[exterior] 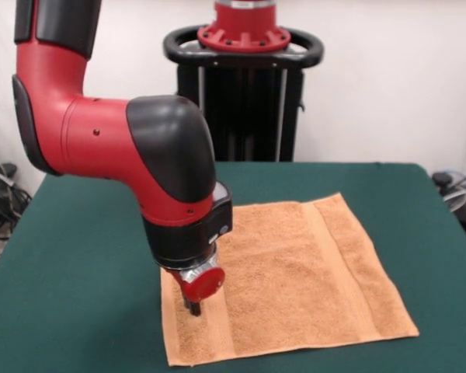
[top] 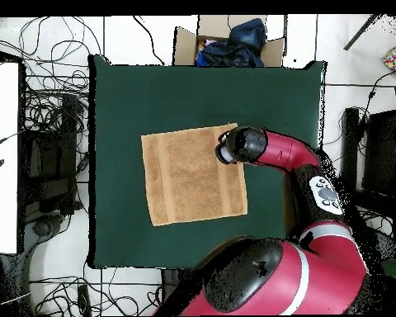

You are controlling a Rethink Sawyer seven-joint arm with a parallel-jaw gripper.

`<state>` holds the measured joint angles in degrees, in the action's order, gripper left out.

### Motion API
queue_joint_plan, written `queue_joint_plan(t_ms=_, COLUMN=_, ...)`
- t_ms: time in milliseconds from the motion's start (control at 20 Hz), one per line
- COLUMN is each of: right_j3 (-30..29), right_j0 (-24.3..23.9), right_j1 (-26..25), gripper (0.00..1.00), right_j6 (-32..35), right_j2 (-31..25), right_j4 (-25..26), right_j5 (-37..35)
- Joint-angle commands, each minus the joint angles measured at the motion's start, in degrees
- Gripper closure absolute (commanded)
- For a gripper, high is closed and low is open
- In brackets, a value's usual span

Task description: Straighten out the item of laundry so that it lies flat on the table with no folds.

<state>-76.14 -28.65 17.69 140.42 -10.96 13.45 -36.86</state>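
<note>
Orange-tan terry cloth, the towel (exterior: 295, 284), lies spread near the middle of the green felt desk (exterior: 85, 256). In both views it reads as a near-square sheet with all four hems exposed and two woven bands running parallel near opposite edges. No overlapped layer or turned corner is visible. The outline sits slightly skewed to the desk edges, which does not affect flatness.

The tool (exterior: 194, 308) stands vertical over one corner region of the towel, close to the banded edge. Its dark tips reach down to the cloth or just above it; contact cannot be confirmed. The tips show below the red wrist housing in the front view, and the tool is clenched shut.

Judgement: a vertical approach at a corner suits a pinch-and-drag correction, because pulling from a corner tensions the sheet diagonally without bunching the centre. With the towel already flat, the task appears essentially complete. Any further lift or drag from this corner risks creating a new fold. A straight upward retreat looks like the safest next move.
</note>
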Motion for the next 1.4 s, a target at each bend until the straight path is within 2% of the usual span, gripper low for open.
queue_joint_plan(t_ms=50, right_j3=7.4, right_j0=-1.8, right_j1=-2.9, gripper=1.00, right_j6=-11.0, right_j2=-3.2, right_j4=5.3, right_j5=2.1)
queue_joint_plan(t_ms=500, right_j3=7.2, right_j0=-1.7, right_j1=-2.2, gripper=1.00, right_j6=-10.4, right_j2=-3.2, right_j4=6.2, right_j5=1.5)
queue_joint_plan(t_ms=600, right_j3=5.5, right_j0=-1.7, right_j1=-1.0, gripper=1.00, right_j6=-9.2, right_j2=-2.7, right_j4=6.4, right_j5=2.0)
queue_joint_plan(t_ms=800, right_j3=-1.8, right_j0=0.5, right_j1=5.7, gripper=1.00, right_j6=-3.6, right_j2=0.5, right_j4=6.0, right_j5=2.7)
queue_joint_plan(t_ms=1100, right_j3=-9.1, right_j0=3.4, right_j1=15.3, gripper=1.00, right_j6=0.2, right_j2=4.0, right_j4=3.6, right_j5=-4.7)
queue_joint_plan(t_ms=1400, right_j3=-12.4, right_j0=6.1, right_j1=21.5, gripper=1.00, right_j6=2.2, right_j2=6.8, right_j4=2.6, right_j5=-9.3)
